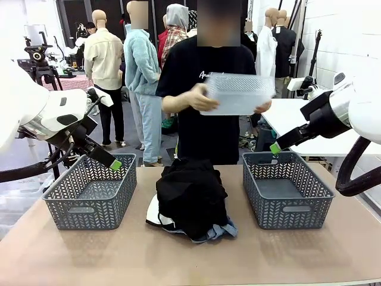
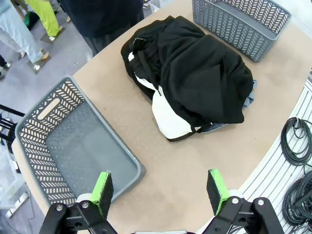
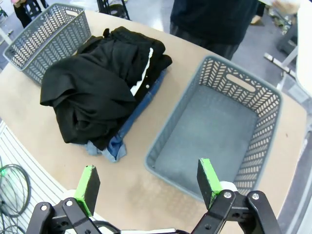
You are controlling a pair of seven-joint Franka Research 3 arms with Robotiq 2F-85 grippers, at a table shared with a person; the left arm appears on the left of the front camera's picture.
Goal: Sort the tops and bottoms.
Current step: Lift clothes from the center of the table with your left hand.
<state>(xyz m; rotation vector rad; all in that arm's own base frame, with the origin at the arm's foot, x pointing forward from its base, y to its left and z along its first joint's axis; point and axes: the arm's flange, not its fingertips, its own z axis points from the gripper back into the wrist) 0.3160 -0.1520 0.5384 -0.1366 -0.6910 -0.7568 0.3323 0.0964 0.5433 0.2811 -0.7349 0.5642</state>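
front across table (image 1: 89, 256), both wrist views above garments (image 2: 204, 73)

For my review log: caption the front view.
Garment pile between two grey baskets; person holds a translucent bin; both robot jaws open.

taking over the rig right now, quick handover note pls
Left hand: open, holding nothing, hovering by the left basket.
Right hand: open, holding nothing, hovering by the right basket.
Garment pile: mid-table between the baskets; black pieces on top, white piped garment and blue denim underneath.
Done: nothing sorted.
Left: split the whole pile into tops and bottoms.
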